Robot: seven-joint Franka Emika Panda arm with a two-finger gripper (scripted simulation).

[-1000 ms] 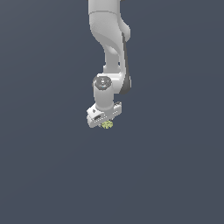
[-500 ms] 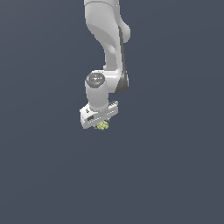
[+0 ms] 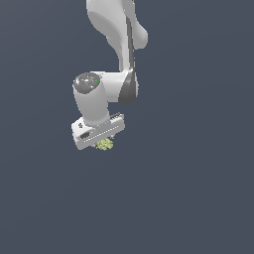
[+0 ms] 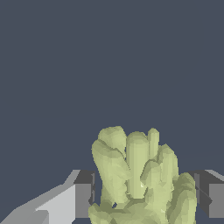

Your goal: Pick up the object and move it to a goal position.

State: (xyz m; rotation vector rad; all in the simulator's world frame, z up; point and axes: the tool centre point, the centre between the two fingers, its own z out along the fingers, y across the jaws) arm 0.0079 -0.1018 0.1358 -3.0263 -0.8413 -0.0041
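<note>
Right, my yellow-green clump (image 4: 138, 179) sits between the two dark fingertips (image 4: 84, 194) — lumpy, tucked just under the white gripper (image 3: 102, 141), pads pressed on either side of it, arm (image 3: 116, 34) reaching down from above, plain grey-blue backdrop.

- The arm (image 3: 106, 92) is glossy white, with a dark grey band at its elbow joint and a speckled grey cap.
- The gripper (image 3: 101, 141) is white, its fingers (image 4: 83, 194) tipped dark grey.
- The object (image 4: 138, 179) is pale yellow-green, shaded olive in its creases.
- The background (image 3: 198, 173) is flat slate blue-grey.
</note>
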